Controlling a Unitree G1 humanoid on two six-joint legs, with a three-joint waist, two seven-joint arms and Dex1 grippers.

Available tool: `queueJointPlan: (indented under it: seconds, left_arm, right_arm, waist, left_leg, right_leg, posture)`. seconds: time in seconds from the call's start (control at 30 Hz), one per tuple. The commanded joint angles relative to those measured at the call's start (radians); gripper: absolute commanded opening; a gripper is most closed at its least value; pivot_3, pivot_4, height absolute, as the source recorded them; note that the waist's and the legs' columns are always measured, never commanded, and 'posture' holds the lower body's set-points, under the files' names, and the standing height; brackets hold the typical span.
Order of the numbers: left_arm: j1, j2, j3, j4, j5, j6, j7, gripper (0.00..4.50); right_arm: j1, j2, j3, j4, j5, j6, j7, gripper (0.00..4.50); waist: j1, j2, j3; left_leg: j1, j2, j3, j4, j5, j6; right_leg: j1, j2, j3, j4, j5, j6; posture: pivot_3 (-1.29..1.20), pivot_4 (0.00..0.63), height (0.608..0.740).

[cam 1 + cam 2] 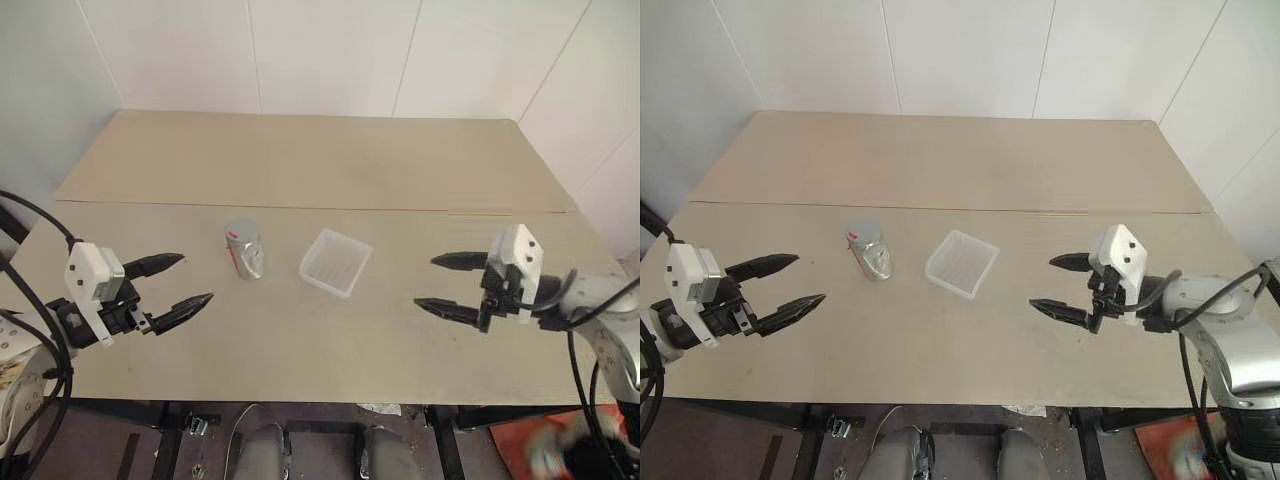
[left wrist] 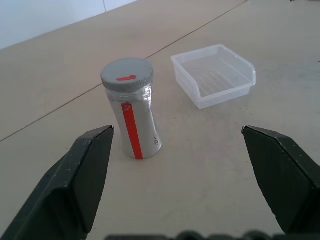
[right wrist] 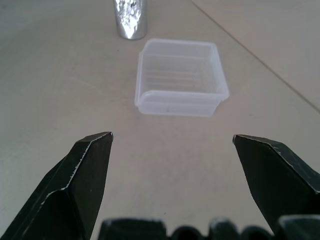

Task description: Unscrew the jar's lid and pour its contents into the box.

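Jar's lid [image 2: 127, 76] sits screwed on, grey with a small red mark, so you are looking at a task not yet begun. Nearest you, the left gripper [image 1: 184, 281] hangs above the table's [image 1: 300, 340] front edge on the left with its two black fingers spread wide and nothing between them; the right gripper [image 1: 446, 283] mirrors it on the right, fingers just as wide apart and bare. Between the two, a little farther in, the jar [image 1: 244, 249] stands upright, its long axis vertical, red-and-white label facing the left wrist camera. It lies ahead of the left gripper and toward the table's middle, near those fingertips but not touching them, and well apart from the right gripper, so your left arm looks the shorter reach for steadying the body while the right comes over for the cap. Just beside the jar, on the right gripper's side, the box [image 1: 335, 262] rests flat and turned at an angle, its ribbed bottom showing nothing inside; the two do not touch. Whether the contents are in the jar cannot be told through its reflective wall. Beyond them a seam [image 1: 300, 207] crosses the tabletop, which runs on to the white wall [image 1: 330, 50].
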Motion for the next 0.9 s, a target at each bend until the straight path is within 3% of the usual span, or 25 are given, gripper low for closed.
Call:
queueJointPlan:
  seconds: [0.03, 0.33, 0.63, 0.9]
  left_arm:
    - [-0.015, 0.005, 0.013, -0.020, -0.014, -0.005, 0.001, 4.46]
    - [-0.033, -0.065, -0.060, 0.052, 0.080, -0.048, 0.079, 4.46]
    - [-0.297, -0.145, -0.247, 0.333, 0.178, -0.137, 0.045, 4.46]
    - [-0.493, -0.229, -0.333, 0.631, 0.278, -0.288, 0.022, 4.46]
  right_arm:
    - [0.003, -0.009, -0.040, -0.054, 0.020, -0.003, -0.018, 4.50]
    - [-0.092, 0.012, 0.017, -0.077, 0.018, 0.022, -0.060, 4.50]
    - [-0.186, 0.062, 0.119, -0.143, 0.011, 0.089, -0.122, 4.50]
    - [-0.198, 0.062, 0.134, -0.188, 0.014, 0.090, -0.126, 4.50]
  waist:
    - [0.000, 0.000, 0.000]
    - [-0.003, 0.000, 0.000]
    - [0.007, 0.000, 0.000]
    - [0.001, 0.000, 0.000]
  left_leg:
    - [0.000, 0.000, 0.000, 0.000, 0.000, 0.000]
    - [0.001, -0.001, 0.000, 0.000, 0.000, 0.000]
    - [-0.001, -0.002, 0.000, 0.000, 0.000, 0.000]
    - [-0.001, -0.002, 0.000, 0.001, 0.000, 0.000]
  right_leg:
    - [0.000, 0.000, 0.000, 0.000, 0.000, 0.000]
    - [0.000, 0.000, 0.000, 0.000, 0.000, 0.000]
    - [0.000, 0.000, -0.001, -0.001, 0.000, 0.000]
    - [0.001, 0.001, -0.002, 0.000, 0.000, 0.000]
  posture:
    - [0.00, 0.150, 0.740]
    - [0.00, 0.150, 0.740]
    - [0.00, 0.150, 0.740]
    - [0.00, 0.150, 0.740]
